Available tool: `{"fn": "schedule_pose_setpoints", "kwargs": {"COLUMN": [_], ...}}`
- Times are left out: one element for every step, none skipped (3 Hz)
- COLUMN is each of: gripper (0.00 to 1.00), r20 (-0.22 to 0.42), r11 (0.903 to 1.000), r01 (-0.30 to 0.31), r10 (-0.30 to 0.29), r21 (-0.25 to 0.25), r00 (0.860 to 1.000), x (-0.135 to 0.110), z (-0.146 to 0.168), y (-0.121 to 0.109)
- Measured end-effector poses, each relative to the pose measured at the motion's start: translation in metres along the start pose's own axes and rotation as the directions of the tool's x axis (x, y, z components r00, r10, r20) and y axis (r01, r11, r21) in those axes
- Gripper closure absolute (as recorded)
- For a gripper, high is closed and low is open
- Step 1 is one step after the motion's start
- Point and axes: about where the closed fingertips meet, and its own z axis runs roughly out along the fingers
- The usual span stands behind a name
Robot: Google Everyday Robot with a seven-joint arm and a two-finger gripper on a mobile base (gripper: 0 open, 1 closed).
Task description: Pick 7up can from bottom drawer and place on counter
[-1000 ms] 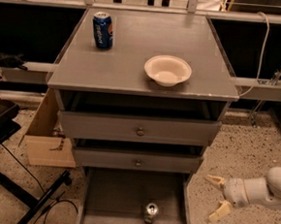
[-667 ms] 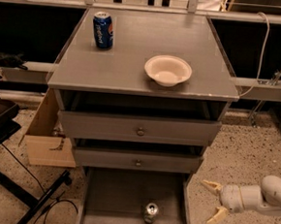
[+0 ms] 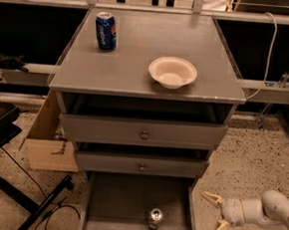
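The 7up can [image 3: 155, 218] stands upright on the floor of the open bottom drawer [image 3: 112, 204], near its front middle. My gripper [image 3: 213, 214] is open and empty, low at the right, just outside the drawer's right wall and about level with the can. The counter [image 3: 140, 42] is the grey top of the cabinet above.
A blue Pepsi can [image 3: 105, 31] stands at the counter's back left and a white bowl [image 3: 172, 72] sits right of centre. Two upper drawers with knobs [image 3: 144, 135] are slightly open. A cardboard box [image 3: 45, 139] stands left of the cabinet, with a black stand [image 3: 9, 176] beside it.
My gripper has moved down and left, closer to the bottom drawer's right wall. The can and counter objects have not moved.
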Motion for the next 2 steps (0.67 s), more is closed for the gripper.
{"fn": "schedule_pose_setpoints", "kwargs": {"gripper": [0.00,0.00], "r20": [0.021,0.119], "r11": [0.9993,0.9909], "r01": [0.028,0.118], "r10": [-0.027,-0.110], "r21": [-0.025,-0.064], "r00": [0.999,0.987], "x": [0.003,0.026], "z": [0.013,0.065], "y": [-0.005,-0.023]}}
